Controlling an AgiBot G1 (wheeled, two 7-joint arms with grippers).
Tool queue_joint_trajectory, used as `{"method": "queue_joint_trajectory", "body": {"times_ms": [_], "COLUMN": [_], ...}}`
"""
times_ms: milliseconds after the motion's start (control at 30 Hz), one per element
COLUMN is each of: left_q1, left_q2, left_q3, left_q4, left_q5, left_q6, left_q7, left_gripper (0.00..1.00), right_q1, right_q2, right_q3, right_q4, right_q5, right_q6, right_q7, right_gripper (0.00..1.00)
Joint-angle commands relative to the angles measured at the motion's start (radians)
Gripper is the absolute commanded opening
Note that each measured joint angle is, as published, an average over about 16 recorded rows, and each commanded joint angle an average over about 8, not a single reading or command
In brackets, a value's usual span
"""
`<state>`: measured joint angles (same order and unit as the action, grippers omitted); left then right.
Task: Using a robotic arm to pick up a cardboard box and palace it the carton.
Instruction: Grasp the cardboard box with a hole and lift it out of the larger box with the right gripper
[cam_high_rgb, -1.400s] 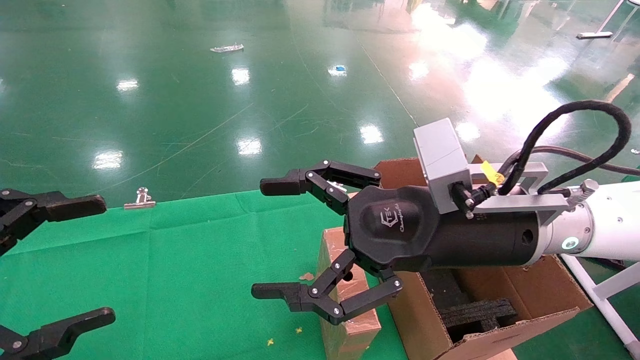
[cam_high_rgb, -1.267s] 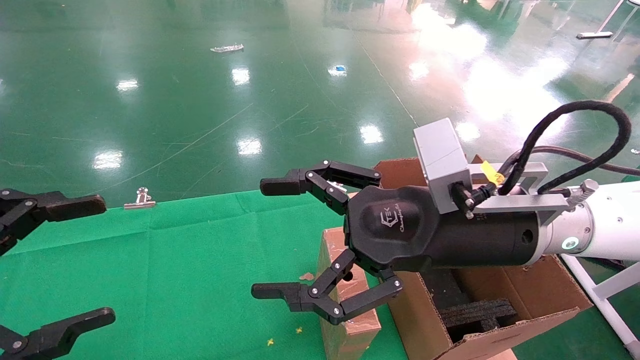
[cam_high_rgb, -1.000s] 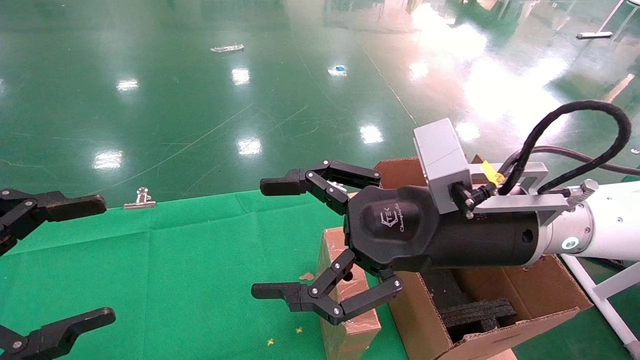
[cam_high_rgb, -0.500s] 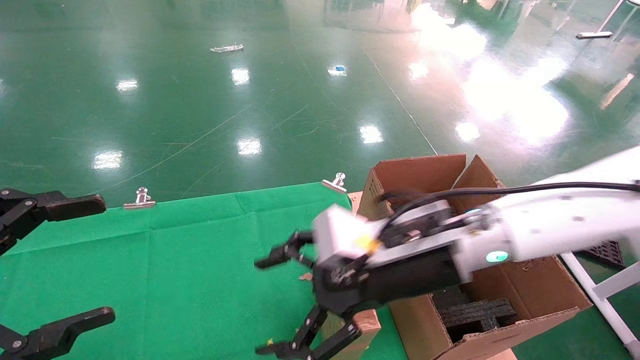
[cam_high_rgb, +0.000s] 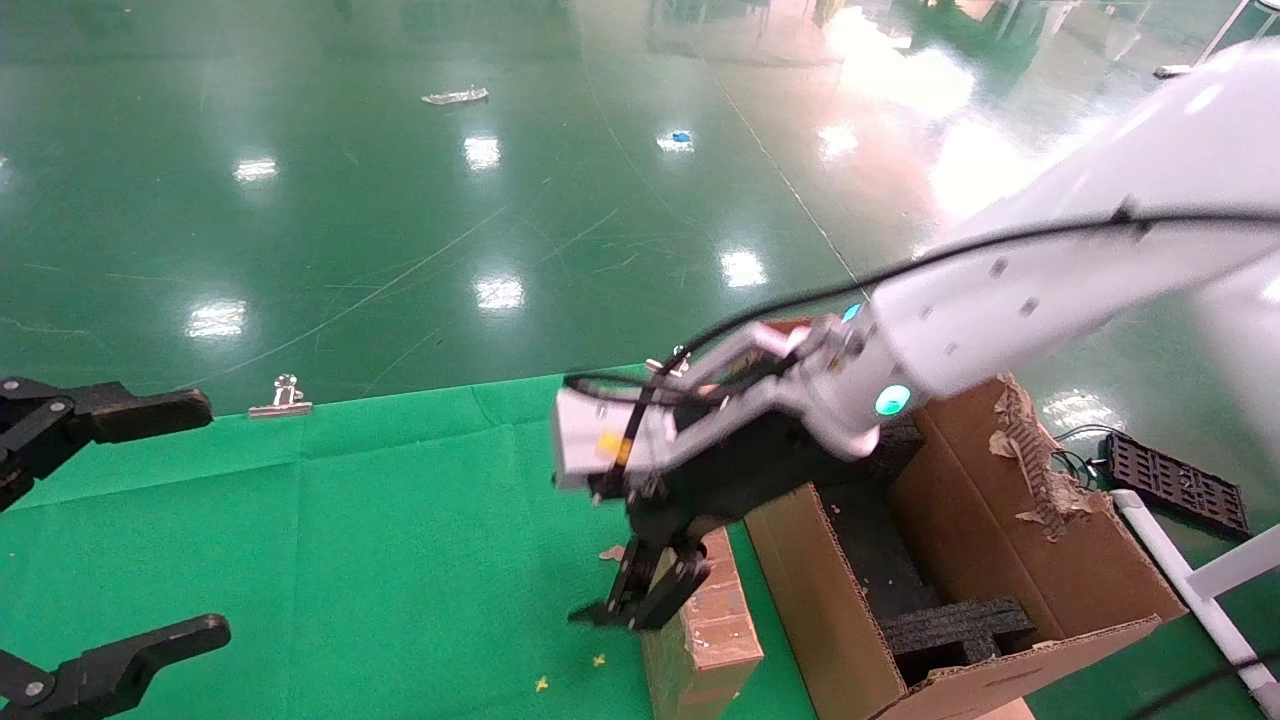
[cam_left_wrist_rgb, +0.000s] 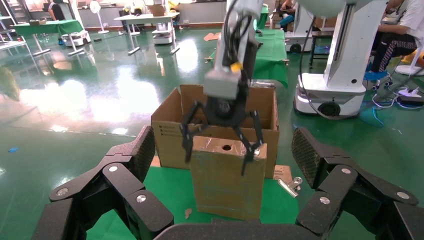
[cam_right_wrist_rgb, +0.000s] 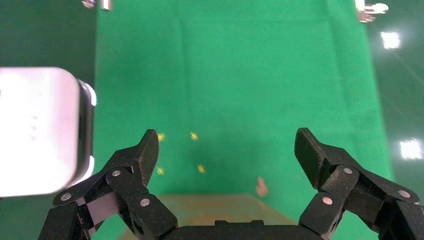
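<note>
At lower centre of the head view the right tool (cam_high_rgb: 640, 600) points down with its fingers spread, over the cloth beside the cardboard box (cam_high_rgb: 705, 625); the left wrist view shows the fingers in front of the box and neither clearly touching it. The box stands upright on the green desk (cam_high_rgb: 330, 530), just beside the near wall of the carton (cam_high_rgb: 820, 600), which fills the lower right of the head view with black foam inside. The left tool (cam_high_rgb: 105, 520) hangs spread at the lower left edge, idle and well apart. The likely trouble: the box is tall on a narrow base, so an off-centre descent or one finger landing first could tip it toward the carton or onto the cloth; a pinch taken too near the top edge may let it swing or slip when lifted, and the foam could block it going in. Count: one slim box, one carton, two tools, two silver clips (cam_high_rgb: 280, 398) at the cloth's far edge.
</note>
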<state>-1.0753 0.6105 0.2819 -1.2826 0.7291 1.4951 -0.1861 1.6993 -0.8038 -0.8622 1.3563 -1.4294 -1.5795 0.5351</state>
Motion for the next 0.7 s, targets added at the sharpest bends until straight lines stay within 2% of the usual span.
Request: {"method": "queue_joint_trajectory", "body": {"times_ms": [33,267,700], "left_q1": [0.000,0.000,0.000], "left_q2": [0.000,0.000,-0.001], "left_q3": [0.000,0.001,0.002], "left_q4": [0.000,0.000,0.000], "left_q5": [0.000,0.000,-0.001], "left_q6": [0.000,0.000,-0.001], "left_q7": [0.000,0.000,0.001], "left_gripper": [1.00,1.00,1.00], "right_q1": [0.062,0.218,0.392], "right_q2": [0.006,0.036,0.001], "right_q3": [-0.041,-0.230,-0.545], "right_q4": [0.000,0.000,-0.001], "right_q5": [0.008,0.014,0.022], "right_q6": [-0.004,-0.004,0.007], "right_q7": [0.016,0.021,0.079], "right_gripper": [1.00,1.00,1.00]}}
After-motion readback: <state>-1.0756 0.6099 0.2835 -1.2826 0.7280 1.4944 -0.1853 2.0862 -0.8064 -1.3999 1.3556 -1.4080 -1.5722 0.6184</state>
